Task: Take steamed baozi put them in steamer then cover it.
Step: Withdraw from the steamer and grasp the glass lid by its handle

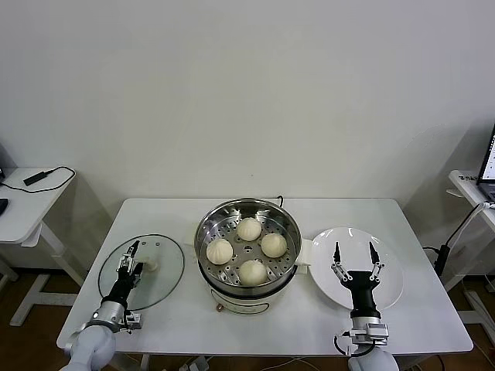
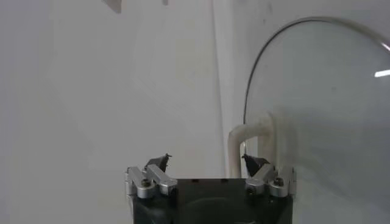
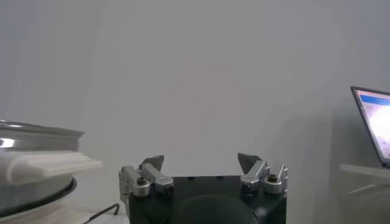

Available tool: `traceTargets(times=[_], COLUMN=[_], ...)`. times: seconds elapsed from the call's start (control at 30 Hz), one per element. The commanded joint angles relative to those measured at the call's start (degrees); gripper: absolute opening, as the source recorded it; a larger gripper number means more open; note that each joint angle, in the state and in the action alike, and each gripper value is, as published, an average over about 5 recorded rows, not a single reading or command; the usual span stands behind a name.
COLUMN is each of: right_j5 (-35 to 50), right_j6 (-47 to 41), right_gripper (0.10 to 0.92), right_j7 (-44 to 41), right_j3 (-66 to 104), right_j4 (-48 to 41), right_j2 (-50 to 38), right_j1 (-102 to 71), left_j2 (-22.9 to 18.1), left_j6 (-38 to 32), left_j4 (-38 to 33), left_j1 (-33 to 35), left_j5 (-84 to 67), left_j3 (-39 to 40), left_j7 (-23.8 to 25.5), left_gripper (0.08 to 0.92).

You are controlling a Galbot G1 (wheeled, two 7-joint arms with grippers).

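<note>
**Desk:** Where do you stand on the left side?

**Me:** I have the left gripper (image 1: 133, 257) low over the cover (image 1: 161, 272), which lies flat on the white table (image 1: 410, 232) beside the steamer (image 1: 247, 252). My fingers are spread wide, holding nothing. In the left wrist view the left gripper (image 2: 207, 159) has one fingertip (image 2: 251, 162) just at the white handle (image 2: 253, 135) of the cover (image 2: 323, 109) — whether it touches, I cannot tell. The other fingertip is off to the far side of the handle, over the glass.

**Desk:** And the steamed baozi?

**Me:** All four steamed baozi (image 1: 249, 229) sit on the perforated tray inside the steamer, well apart from both sets of fingers. One lies toward the wall, one toward me, one on each side. The pot is uncovered.

**Desk:** Right arm?

**Me:** The right gripper (image 1: 354, 253) hangs over the white plate (image 1: 390, 270), on the other side of the steamer from the cover. Fingers splayed, nothing between them — the plate under them is bare. From the right wrist view the right gripper (image 3: 201, 162) shows both fingertips apart, with the steamer's shiny wall (image 3: 30, 158) and a white side handle (image 3: 49, 165) off beyond one fingertip and a laptop screen (image 3: 373, 122) far beyond the other.
</note>
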Motion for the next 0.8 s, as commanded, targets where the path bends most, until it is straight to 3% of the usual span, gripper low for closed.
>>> traceTargets(times=[0.03, 0.13, 0.33, 0.43, 0.8], right_j5=[-0.7, -1.0, -1.2, -1.3, -1.5], right_j6=[0.0, 0.0, -0.1, -0.1, 0.0], right_gripper=[0.823, 0.823, 0.823, 0.823, 0.823], right_j7=[0.0, 0.0, 0.1, 0.1, 0.2], right_j3=[0.1, 0.2, 0.5, 0.6, 0.4], right_j4=[0.3, 0.4, 0.5, 0.5, 0.6], right_j2=[0.4, 0.5, 0.7, 0.6, 1.0], right_j1=[-0.2, -0.2, -0.2, -0.2, -0.1], left_j2=[-0.2, -0.1, -0.3, -0.4, -0.6], left_j6=[-0.3, -0.5, -0.7, -0.9, -1.2], left_j4=[2.8, 3.4, 5.0, 5.7, 5.9], left_j1=[-1.9, -2.5, -3.5, -3.7, -3.7], left_j5=[0.2, 0.1, -0.1, -0.4, -2.4], left_j3=[0.3, 0.5, 0.9, 1.1, 1.4], left_j7=[-0.2, -0.2, 0.0, 0.2, 0.5], left_gripper=[0.795, 0.758, 0.807, 0.784, 0.470])
